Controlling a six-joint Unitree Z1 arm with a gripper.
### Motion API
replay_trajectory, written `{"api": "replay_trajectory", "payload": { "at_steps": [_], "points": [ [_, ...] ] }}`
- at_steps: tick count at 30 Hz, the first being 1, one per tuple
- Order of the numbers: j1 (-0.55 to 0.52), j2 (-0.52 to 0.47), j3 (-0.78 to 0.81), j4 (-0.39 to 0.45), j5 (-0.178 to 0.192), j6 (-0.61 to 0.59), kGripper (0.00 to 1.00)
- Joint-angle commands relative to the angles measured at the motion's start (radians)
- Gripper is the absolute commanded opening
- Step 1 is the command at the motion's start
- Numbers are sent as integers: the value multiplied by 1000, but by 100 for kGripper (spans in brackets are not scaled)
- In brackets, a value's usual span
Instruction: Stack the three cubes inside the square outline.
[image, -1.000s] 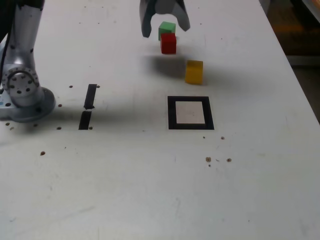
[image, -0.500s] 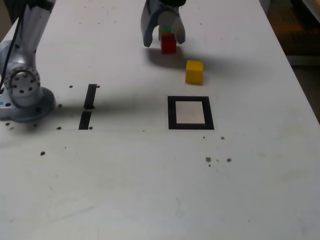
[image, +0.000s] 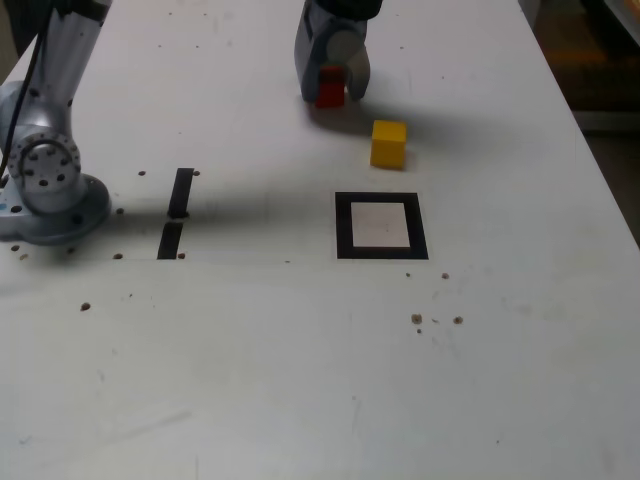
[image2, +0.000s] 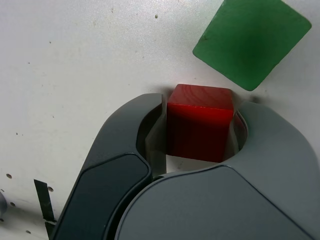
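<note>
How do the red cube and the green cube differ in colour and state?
The red cube is red; the green cube is green. The red cube sits between the fingers of the end effector; the green cube lies outside them. Both are solid-coloured blocks.

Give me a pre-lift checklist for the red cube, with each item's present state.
- Red cube between the fingers of the end effector: ok, one on either side.
- Grip firm enough to lift: cannot tell from a still view.
- Green cube out of the fingers' grasp: ok, it lies outside them.
- Square outline free to receive a cube: ok, nothing inside it.
- Yellow cube inside the outline: not ok, it sits on the table outside it.
</note>
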Motion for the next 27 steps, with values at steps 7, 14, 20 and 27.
{"api": "replay_trajectory", "payload": {
  "at_steps": [7, 14, 20, 27],
  "points": [
    [-12, -106, 46, -12, -6, -9, 20],
    [-111, -263, 28, 161, 7, -84, 19],
    [-305, -323, 58, 238, -31, -217, 19],
    [-536, -266, 43, 224, -97, -374, 19]
  ]
}}
